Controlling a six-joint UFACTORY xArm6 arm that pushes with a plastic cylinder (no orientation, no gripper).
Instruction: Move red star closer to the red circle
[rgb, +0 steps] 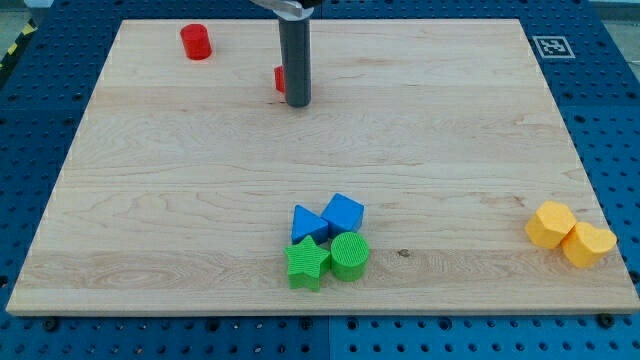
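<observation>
A red circle block (196, 42) stands near the board's top left. The red star (281, 78) is mostly hidden behind my rod; only a small red sliver shows at the rod's left side. My tip (298, 103) rests on the board right beside the red star, at its right and slightly below it, apparently touching it. The star lies to the right of the red circle, about a rod's length away.
A blue triangle (307, 222), blue cube (344, 213), green star (308, 262) and green circle (350, 255) cluster at the bottom centre. Two yellow blocks (551, 224) (588, 244) sit at the bottom right. A marker tag (552, 46) is at the top right.
</observation>
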